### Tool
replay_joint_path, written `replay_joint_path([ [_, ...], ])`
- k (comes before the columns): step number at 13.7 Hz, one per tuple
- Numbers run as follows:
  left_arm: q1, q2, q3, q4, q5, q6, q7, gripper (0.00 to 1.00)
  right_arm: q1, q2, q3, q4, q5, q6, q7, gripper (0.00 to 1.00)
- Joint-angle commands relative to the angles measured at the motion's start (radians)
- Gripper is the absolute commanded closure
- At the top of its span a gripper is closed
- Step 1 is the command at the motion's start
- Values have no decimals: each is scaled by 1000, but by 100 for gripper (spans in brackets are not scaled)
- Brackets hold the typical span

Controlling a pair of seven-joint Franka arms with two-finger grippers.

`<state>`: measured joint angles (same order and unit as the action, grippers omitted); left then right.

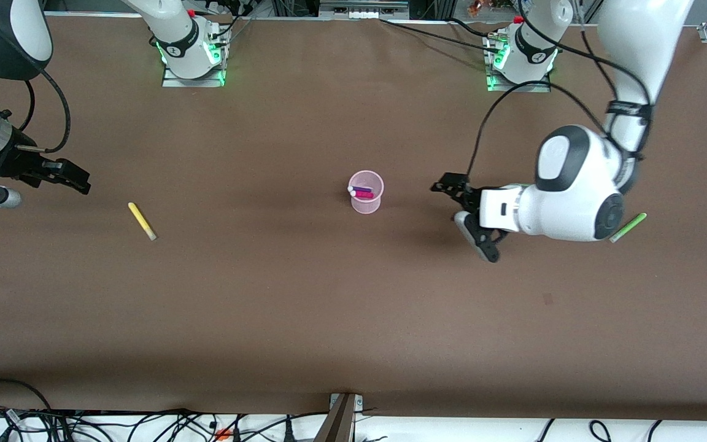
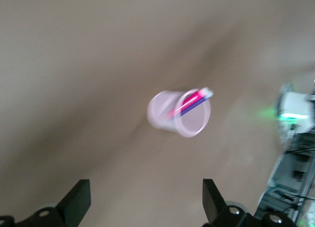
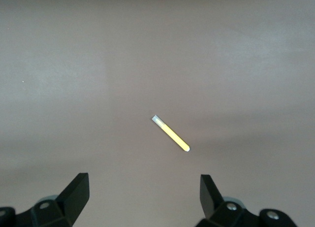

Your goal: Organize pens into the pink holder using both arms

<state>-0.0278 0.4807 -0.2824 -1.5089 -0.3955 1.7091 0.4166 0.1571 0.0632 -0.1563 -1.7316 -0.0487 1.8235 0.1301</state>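
The pink holder stood upright near the middle of the brown table, with the magenta pen and the dark purple pen leaning inside it, pale tips up at the rim.

The yellow pen lay flat toward the right arm's end of the table, its long axis running diagonally, pale tip toward the front camera's edge. The light green pen lay flat toward the left arm's end, also diagonal and just beside the left arm's wrist in the front view.

The left claw hung over bare table between the holder and the green pen, fingers spread apart and empty. The right claw hung near the right arm's end of the table, over the surface just beside the yellow pen, fingers likewise apart and empty.

The front view and, blurred, the left wrist view looked into the holder's mouth, showing both pens crossing its rim. Only the right wrist view showed the yellow pen between the open fingers. Neither wrist view showed the green pen.
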Motion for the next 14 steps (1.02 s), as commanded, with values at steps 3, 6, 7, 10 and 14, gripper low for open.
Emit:
replay_joint_path([
  [3,-87,-141,167,42,329,-86,-307,0,-16,-16,3,-20,-32,22,-3,0],
  [6,-119,-253,261,-5,497,-79,-351,0,-16,-16,3,-20,-62,11,6,0],
  [7,-110,-316,279,-61,497,-38,-392,0,-16,-8,0,-19,-63,13,6,0],
  [10,-47,-479,287,-212,481,79,-561,0,-16,1,-12,-8,-62,14,8,0],
  [14,-30,-508,284,-206,480,-12,-532,0,-16,-3,-14,-3,-48,10,3,0],
])
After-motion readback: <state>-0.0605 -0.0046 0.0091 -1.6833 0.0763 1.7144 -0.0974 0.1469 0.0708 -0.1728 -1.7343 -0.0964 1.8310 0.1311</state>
